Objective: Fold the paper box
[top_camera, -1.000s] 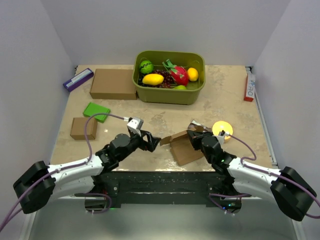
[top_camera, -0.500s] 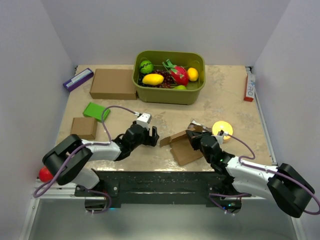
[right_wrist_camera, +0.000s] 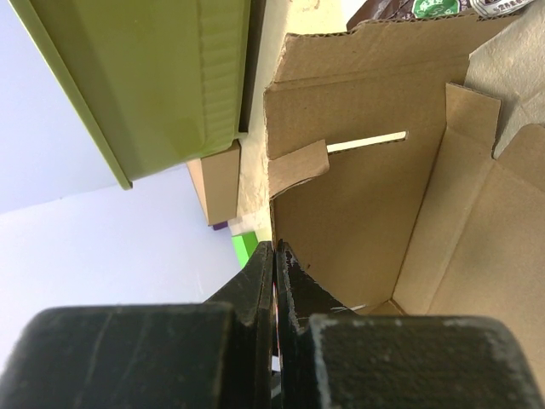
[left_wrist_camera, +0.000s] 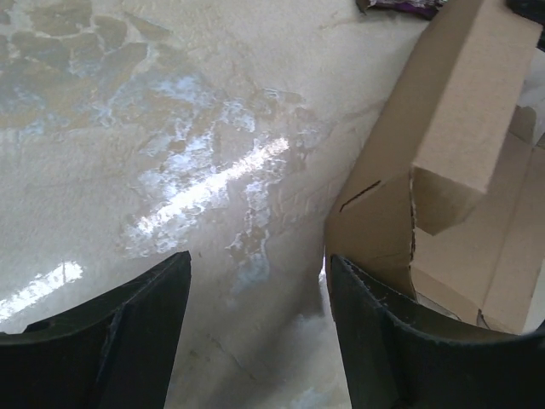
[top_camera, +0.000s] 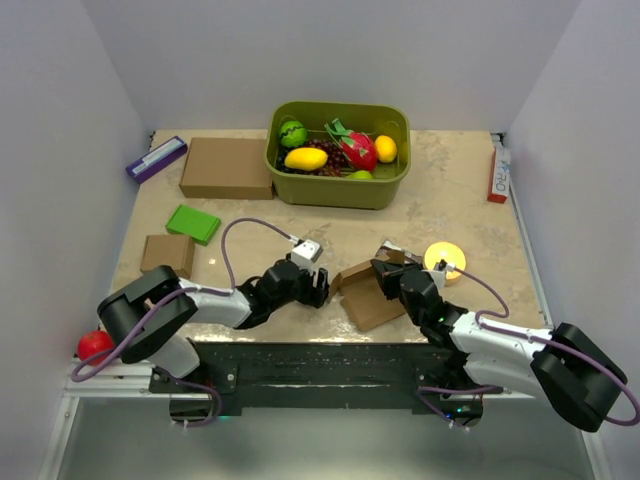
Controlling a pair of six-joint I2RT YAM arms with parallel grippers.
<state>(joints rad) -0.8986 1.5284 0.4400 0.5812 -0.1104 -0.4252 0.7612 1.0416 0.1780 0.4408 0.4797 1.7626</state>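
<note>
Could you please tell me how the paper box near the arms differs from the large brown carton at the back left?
The paper box is open, with flaps standing up; the large carton is closed and flat. The paper box lies askew near the front edge, while the large carton sits square beside the green bin. The paper box also looks smaller. Both are plain brown cardboard.
</note>
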